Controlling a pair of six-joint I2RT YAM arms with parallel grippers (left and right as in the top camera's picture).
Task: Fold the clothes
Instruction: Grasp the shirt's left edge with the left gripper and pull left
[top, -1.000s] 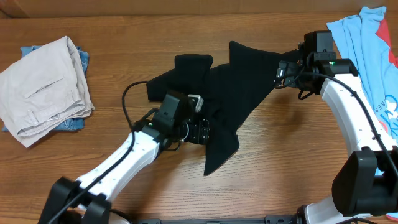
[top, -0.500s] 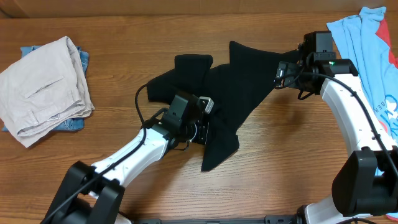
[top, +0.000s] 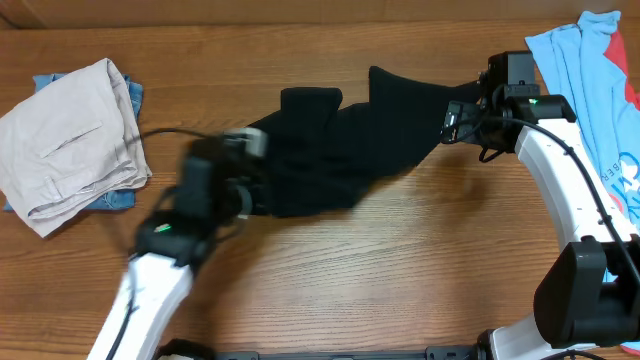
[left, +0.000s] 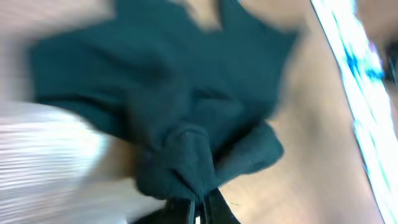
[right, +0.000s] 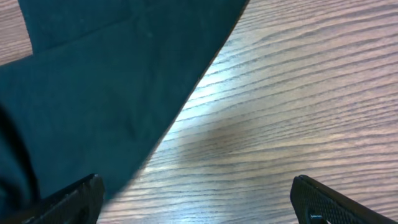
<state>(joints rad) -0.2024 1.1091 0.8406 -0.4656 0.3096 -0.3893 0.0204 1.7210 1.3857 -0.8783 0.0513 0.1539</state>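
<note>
The black shirt (top: 340, 150) lies crumpled across the middle of the table. Its lower flap is drawn up and left into a bunch. My left gripper (top: 258, 192) is at the shirt's left end, blurred by motion. In the left wrist view it (left: 199, 206) is shut on a gathered fold of the black shirt (left: 180, 155). My right gripper (top: 448, 124) stands open at the shirt's right corner. In its own view the gripper (right: 199, 202) has wood between its fingers, the left fingertip (right: 74, 196) over the black shirt's (right: 106, 81) edge.
Beige trousers (top: 70, 140) lie folded at the far left on a blue garment (top: 120, 197). A light-blue tee (top: 590, 95) with red trim lies at the far right, also showing in the left wrist view (left: 357, 74). Bare wood runs along the front.
My left gripper shut on the shirt's lower flap and swung quickly left, pulling that flap up and over towards the left. The right arm has not moved.
</note>
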